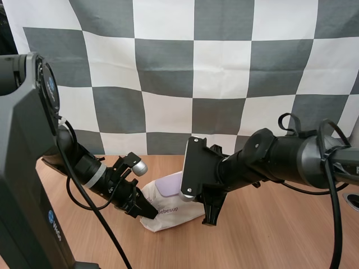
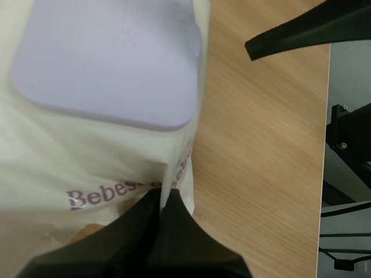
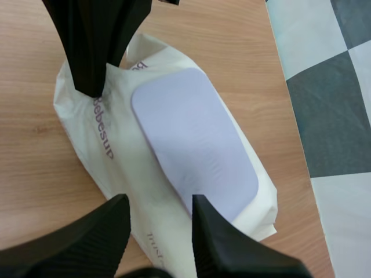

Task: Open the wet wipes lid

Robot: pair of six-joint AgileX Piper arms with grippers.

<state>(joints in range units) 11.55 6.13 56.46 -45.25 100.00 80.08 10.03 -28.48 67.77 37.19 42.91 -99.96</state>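
The pack lies on the tabletop, its lilac lid closed. The left gripper pinches the pack's left end. The right gripper hangs spread over the right end.

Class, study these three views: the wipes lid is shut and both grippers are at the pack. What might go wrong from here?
1. The left gripper bears on just one soft end of the wet wipes pack, so a pull on the lid may lift or slide the pack across the table.
2. The lid lies flat on the wrapper. The open right gripper may pinch wrapper rather than the lid's edge.
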